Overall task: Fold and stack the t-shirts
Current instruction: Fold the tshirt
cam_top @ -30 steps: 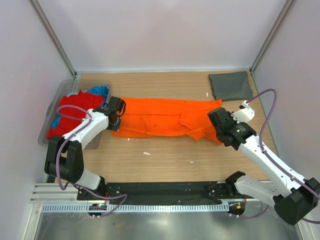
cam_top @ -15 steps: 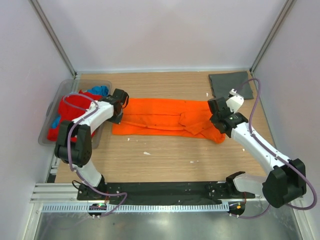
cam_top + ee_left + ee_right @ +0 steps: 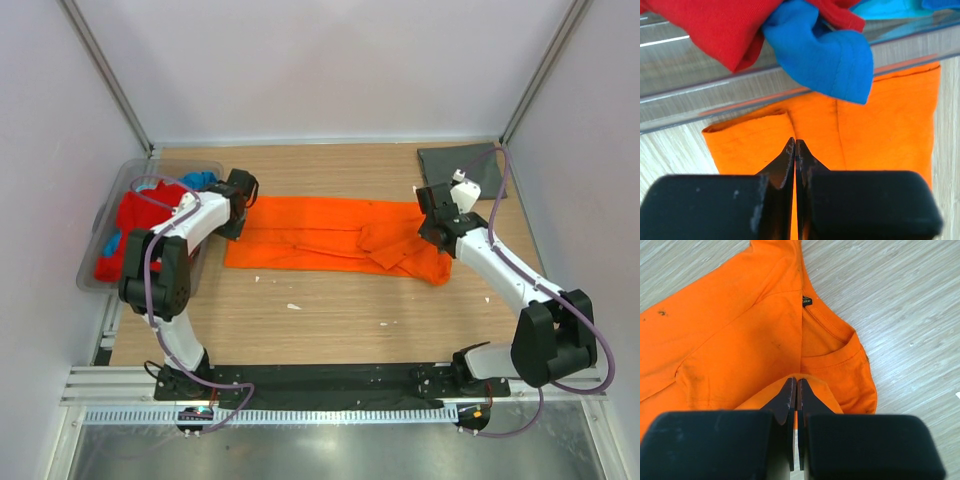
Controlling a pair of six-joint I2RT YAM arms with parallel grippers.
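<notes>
The clear plastic tub [image 3: 132, 176] is seen just to the outer side of the left gripper [image 3: 795, 146], and in the wrist view its wall runs directly beyond the fingertips. One red t-shirt [image 3: 150, 222] is heaped in it. Blue cloth [image 3: 826, 52] is draped over the wall nearest the gripper; two shades of blue are shown, and whether that is one shirt or two cannot be told.

The left gripper's jaws are pressed together, with a fold at the left end of the single orange t-shirt [image 3: 320, 235] pinched between them. That shirt is laid out as a long band on the wooden table [image 3: 330, 310], from the left gripper across to the right gripper [image 3: 794, 383].

The right gripper's jaws are likewise closed, clamped on a raised pleat of orange cloth beside the collar. The neck opening is seen just ahead and to the right of the fingertips. One small black neck label [image 3: 806, 302] is sewn inside the collar; its writing cannot be read. One folded dark grey t-shirt [image 3: 462, 172] is lying apart from the orange one, just beyond the right gripper toward the far right corner.
</notes>
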